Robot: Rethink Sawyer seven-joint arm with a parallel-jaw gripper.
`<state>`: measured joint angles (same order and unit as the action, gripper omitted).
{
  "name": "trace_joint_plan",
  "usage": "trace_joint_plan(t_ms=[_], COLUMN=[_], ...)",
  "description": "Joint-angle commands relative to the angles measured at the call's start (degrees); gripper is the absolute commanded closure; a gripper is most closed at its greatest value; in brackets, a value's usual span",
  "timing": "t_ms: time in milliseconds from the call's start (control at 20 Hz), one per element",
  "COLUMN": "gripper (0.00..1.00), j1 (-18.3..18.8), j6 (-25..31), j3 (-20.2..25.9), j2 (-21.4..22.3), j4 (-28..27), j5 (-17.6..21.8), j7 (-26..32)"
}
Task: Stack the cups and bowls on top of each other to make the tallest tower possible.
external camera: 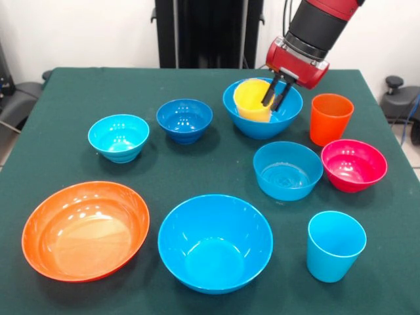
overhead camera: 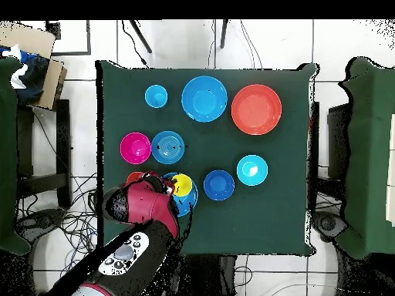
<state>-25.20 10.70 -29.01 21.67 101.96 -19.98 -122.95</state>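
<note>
The red and black gripper hangs over the far large glossy blue plastic bowl. Its two dark fingers sit at the rim of the glossy yellow plastic tumbler, which lies tilted inside that bowl, mouth facing up and toward the front camera. Fingers are only slightly apart and look pinched on the tumbler's rim, gripping it.

Beside that bowl stands the glossy orange plastic tumbler, upright, near but apart. In front of it, the small magenta-red plastic bowl sits just beside the medium light blue plastic bowl. The light blue plastic tumbler stands upright at the near edge of the green cloth-covered table. The second large blue plastic bowl and the wide shallow orange plastic bowl sit side by side along the near edge. The small cyan plastic bowl and the small dark blue plastic bowl sit mid-table, apart. Nothing is stacked except the yellow tumbler in its bowl.
</note>
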Motion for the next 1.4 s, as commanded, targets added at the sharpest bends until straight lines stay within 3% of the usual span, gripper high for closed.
trace_joint_plan(t_ms=[50, 1150, 1400], gripper=[0.0, 0.0, 0.0], j1=[0.32, 0.42, -1.8], j6=[1.64, 2.5, 3.89], j3=[3.96, 4.0, 2.5], j2=[-0.08, 1.28, 2.83], j4=[-2.63, -1.77, -0.01], j5=[-1.7, -1.69, -2.51], j7=[-9.97, -9.88, -11.77])
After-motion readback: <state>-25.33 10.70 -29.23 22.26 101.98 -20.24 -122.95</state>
